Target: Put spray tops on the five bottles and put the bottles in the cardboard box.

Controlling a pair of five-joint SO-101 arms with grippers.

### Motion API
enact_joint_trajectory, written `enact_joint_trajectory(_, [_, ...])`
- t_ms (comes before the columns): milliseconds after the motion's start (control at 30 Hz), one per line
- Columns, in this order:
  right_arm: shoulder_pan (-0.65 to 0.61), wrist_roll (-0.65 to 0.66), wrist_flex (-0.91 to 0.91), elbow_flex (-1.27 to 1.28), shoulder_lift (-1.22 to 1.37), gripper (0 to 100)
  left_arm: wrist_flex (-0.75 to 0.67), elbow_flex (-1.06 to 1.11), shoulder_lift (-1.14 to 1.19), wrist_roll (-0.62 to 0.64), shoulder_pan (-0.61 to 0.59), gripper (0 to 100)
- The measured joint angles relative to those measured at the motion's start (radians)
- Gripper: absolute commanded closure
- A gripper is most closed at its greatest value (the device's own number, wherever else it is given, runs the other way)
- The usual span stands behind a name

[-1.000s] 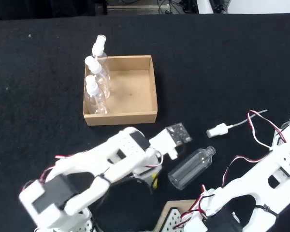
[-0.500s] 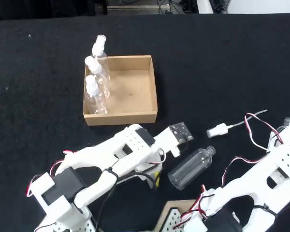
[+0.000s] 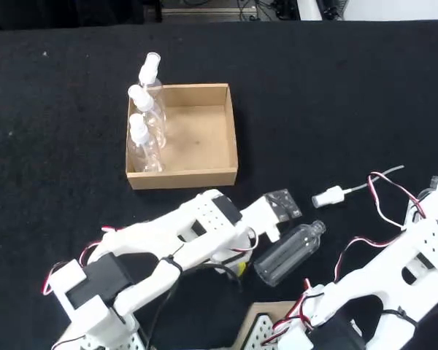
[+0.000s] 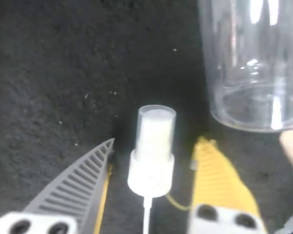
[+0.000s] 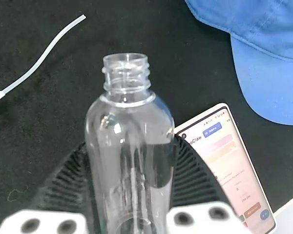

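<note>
The cardboard box (image 3: 231, 131) holds three clear bottles with spray tops (image 3: 144, 127) along its left wall. A fourth, uncapped bottle (image 3: 288, 252) lies on the black table; its base (image 4: 254, 63) is close to my left gripper. My left gripper (image 4: 156, 146) is open, low over the table. A white spray top (image 4: 155, 124) lies between its grey finger (image 4: 73, 185) and its yellow finger (image 4: 217, 185), touching neither. Another spray top (image 3: 328, 195) with its tube (image 5: 44, 48) lies further right. My right gripper (image 5: 132, 146) is shut on an upright, uncapped bottle (image 5: 129, 131).
A phone (image 5: 224, 151) and a blue cap (image 5: 263, 53) lie near my right gripper. Red and white wires (image 3: 383, 200) loop off the right arm (image 3: 394, 270). A cardboard piece (image 3: 259, 324) sits at the front edge.
My left arm has shifted right, toward the lying bottle. The right arm has moved slightly down.
</note>
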Motion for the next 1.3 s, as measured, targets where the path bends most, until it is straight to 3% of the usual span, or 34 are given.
enact_joint_trajectory(233, [0.000,0.000,0.000,0.000,0.000,98.7,0.020,-0.003,-0.003,0.003,0.011,87])
enact_joint_trajectory(533, [0.000,0.000,0.003,0.000,0.000,98.8,0.213,-0.035,-0.101,-0.020,-0.012,91])
enact_joint_trajectory(867, [-0.031,0.000,0.038,0.000,0.000,98.8,0.221,0.051,-0.324,-0.023,-0.057,89])
enact_joint_trajectory(967, [-0.031,0.000,0.038,0.000,0.000,98.8,0.221,0.086,-0.324,-0.023,-0.064,88])
enact_joint_trajectory(1167, [-0.031,0.000,0.038,0.000,0.000,98.8,0.149,0.155,-0.262,-0.091,-0.063,75])
enact_joint_trajectory(1300, [-0.031,0.000,0.038,0.000,0.000,98.8,0.114,0.155,-0.183,-0.101,-0.060,77])
